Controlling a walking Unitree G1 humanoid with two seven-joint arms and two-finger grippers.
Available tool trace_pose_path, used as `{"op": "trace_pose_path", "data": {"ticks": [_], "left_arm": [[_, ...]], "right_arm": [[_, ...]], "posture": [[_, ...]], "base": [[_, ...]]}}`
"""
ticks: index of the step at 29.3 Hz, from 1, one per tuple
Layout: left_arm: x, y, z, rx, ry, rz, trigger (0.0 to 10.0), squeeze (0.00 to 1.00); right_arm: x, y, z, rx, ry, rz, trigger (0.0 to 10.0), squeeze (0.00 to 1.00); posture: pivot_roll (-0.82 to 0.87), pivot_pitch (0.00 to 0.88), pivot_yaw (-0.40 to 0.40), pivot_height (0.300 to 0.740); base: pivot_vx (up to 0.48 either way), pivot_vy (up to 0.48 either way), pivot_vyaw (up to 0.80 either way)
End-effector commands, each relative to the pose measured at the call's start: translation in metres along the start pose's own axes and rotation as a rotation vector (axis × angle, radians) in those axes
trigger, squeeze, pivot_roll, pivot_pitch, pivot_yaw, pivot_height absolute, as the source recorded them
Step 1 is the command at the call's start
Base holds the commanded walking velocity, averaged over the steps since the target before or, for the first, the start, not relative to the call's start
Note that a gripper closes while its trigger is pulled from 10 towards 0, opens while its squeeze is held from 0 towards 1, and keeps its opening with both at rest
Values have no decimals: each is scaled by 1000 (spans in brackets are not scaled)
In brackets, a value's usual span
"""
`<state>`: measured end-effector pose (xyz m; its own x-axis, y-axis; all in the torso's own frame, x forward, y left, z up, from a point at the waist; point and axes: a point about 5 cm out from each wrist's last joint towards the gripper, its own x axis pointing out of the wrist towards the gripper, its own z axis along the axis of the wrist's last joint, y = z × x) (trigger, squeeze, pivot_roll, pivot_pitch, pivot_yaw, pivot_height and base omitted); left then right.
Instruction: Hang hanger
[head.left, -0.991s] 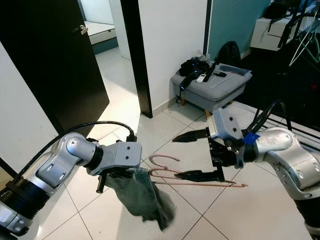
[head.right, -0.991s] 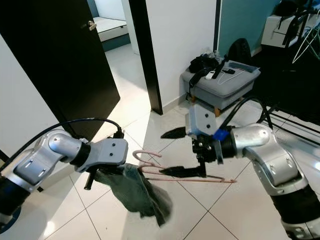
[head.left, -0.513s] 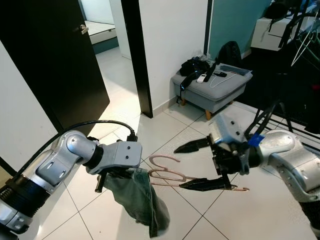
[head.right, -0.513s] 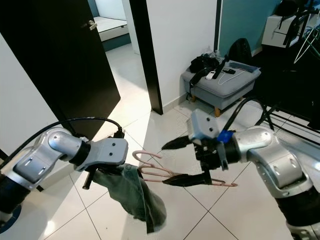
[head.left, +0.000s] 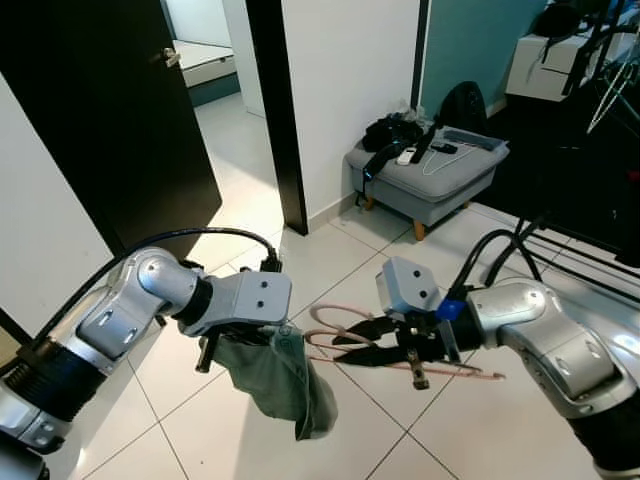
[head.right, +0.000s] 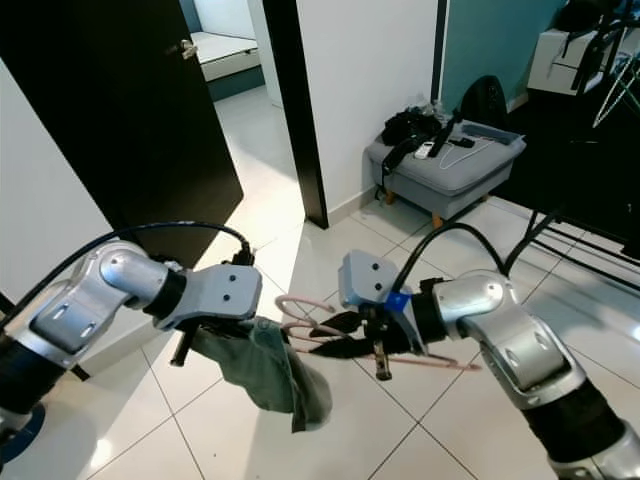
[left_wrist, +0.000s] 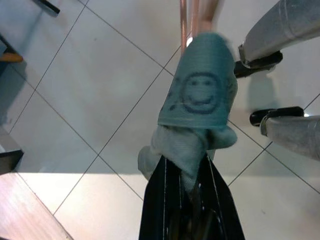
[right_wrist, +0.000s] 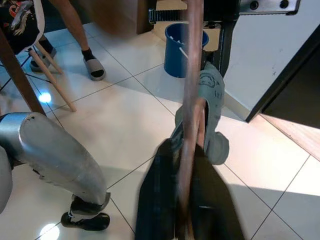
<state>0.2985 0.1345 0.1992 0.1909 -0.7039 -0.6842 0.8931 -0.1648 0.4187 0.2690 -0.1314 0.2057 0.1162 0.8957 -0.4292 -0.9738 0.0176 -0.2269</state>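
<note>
Your right gripper (head.left: 362, 345) has its fingers clamped on the pink hanger (head.left: 335, 312). Your left gripper (left_wrist: 187, 185) pinches the green cloth (head.left: 285, 380) above the floor (head.left: 240, 200).

Pink hanger (head.left: 345, 335) (level) is beside a green cloth (head.left: 280, 380)

Open tiled floor (head.left: 470, 420) is stretching beneath and ahead of both arms, leaving passing room below. The green cloth (head.left: 285, 385) and pink hanger (head.left: 335, 330) are crowding the gap between the two tools, while the grey ottoman (head.left: 430, 185), white wall (head.left: 350, 80) and dark door (head.left: 110, 120) are hemming the far side.
</note>
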Motion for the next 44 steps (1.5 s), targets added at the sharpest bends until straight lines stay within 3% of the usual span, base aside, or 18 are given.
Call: {"op": "trace_pose_path", "data": {"ticks": [1, 12, 13, 19, 21, 22, 26, 27, 29, 31, 32, 36, 37, 38, 39, 40, 42, 44], "left_arm": [[-1, 3, 4, 24, 3, -1, 10000, 0], [-6, 9, 5, 10, -19, 52, 10000, 0], [-10, 22, 8, -17, -63, 164, 10000, 1000], [-41, 55, 14, -67, -166, 470, 10000, 1000], [-73, 75, 19, -99, -252, 699, 10000, 1000], [-73, 75, 19, -99, -252, 699, 10000, 1000], [-110, 89, 18, -168, -365, 994, 10000, 1000], [-110, 89, 18, -168, -365, 994, 10000, 1000], [-123, 91, 11, -260, -435, 1185, 10000, 1000], [-126, 91, 8, -298, -456, 1250, 10000, 1000], [-113, 85, 0, -393, -488, 1311, 10000, 1000], [-103, 81, -3, -443, -496, 1323, 10000, 1000], [-83, 74, -6, -496, -488, 1298, 10000, 1000], [-83, 74, -6, -496, -488, 1298, 10000, 1000], [-60, 65, -7, -556, -491, 1266, 10000, 996], [-60, 65, -7, -556, -491, 1266, 10000, 996], [-26, 49, -5, -660, -507, 1242, 10000, 486], [-26, 49, -5, -660, -507, 1242, 10000, 486]], "right_arm": [[4, 0, 1, -9, -4, 3, 0, 0], [2, -6, 0, -7, -28, -69, 0, 0], [1, -9, 0, 0, -48, -106, 0, 0], [-6, -18, 2, 21, -117, -224, 0, 0], [-11, -25, 3, 33, -157, -312, 0, 0], [-11, -25, 3, 33, -157, -312, 0, 0], [-22, -38, 6, 41, -211, -423, 0, 0], [-22, -38, 6, 41, -211, -423, 0, 0], [-30, -49, 10, 48, -254, -504, 0, 0], [-33, -53, 11, 53, -272, -533, 0, 0], [-35, -58, 15, 60, -303, -565, 0, 0], [-35, -59, 16, 63, -314, -569, 0, 0], [-34, -60, 17, 64, -320, -570, 0, 0], [-34, -60, 17, 64, -320, -570, 0, 0], [-32, -60, 18, 67, -325, -567, 0, 0], [-32, -60, 18, 67, -325, -567, 0, 0], [-29, -62, 19, 71, -335, -575, 0, 0], [-29, -62, 19, 71, -335, -575, 0, 0]], "posture": [[-90, 0, 114, 731], [-88, 0, 116, 731], [-87, 0, 114, 731], [-86, 0, 111, 731], [-84, 0, 112, 731], [-84, 0, 112, 731], [-85, 0, 109, 731], [-85, 0, 109, 731], [-82, 0, 105, 731], [-82, 0, 105, 731], [-81, 0, 98, 731], [-79, 0, 96, 731], [-74, 0, 89, 731], [-74, 0, 89, 731], [-74, 0, 85, 731], [-74, 0, 85, 731], [-67, 0, 83, 731], [-67, 0, 83, 731]], "base": [[0, 0, 0], [0, 0, 0], [0, 0, 0], [0, 0, 0], [0, 0, 0], [0, 0, 0], [0, 0, 0], [0, 0, 0], [0, 0, 0], [0, 0, 0], [0, 0, 0], [0, 0, 0], [0, 0, 0], [0, 0, 0], [0, 0, 0], [0, 0, 0], [0, 0, 0], [0, 0, 0]]}}
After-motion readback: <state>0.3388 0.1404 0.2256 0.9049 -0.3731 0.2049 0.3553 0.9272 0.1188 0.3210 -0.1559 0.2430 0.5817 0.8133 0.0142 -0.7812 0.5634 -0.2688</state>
